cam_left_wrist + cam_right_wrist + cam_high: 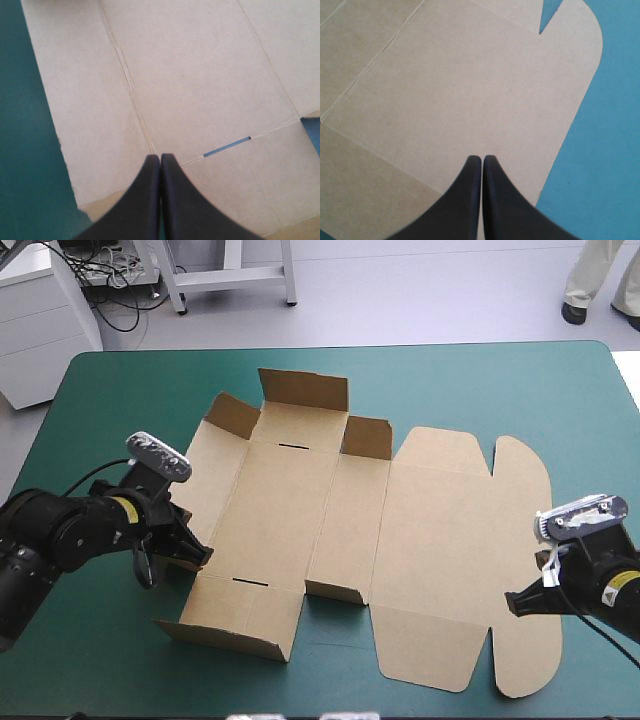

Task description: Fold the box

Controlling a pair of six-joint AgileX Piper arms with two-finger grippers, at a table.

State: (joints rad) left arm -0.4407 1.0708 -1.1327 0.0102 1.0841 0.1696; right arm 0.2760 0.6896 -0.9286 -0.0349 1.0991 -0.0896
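Nearest, the left end effector [160,157] has its black fingers pressed together on nothing, tips over a crease of the brown box [400,540], which lies mostly flat in the middle of the teal-green surface [90,660]. The right end effector [482,159] is likewise closed and empty, over the lid's rounded edge. A push from closed tips may slide the whole sheet (nothing pins it) instead of raising a wall. Farther off, the half-raised far flaps [303,390] could flop back down.

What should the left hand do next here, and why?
Probably open the left hand and take the outer edge of the left side panel of the box to raise it. That panel seems to lie flat while the far flap already stands, and the hand is shut over it, holding nothing.
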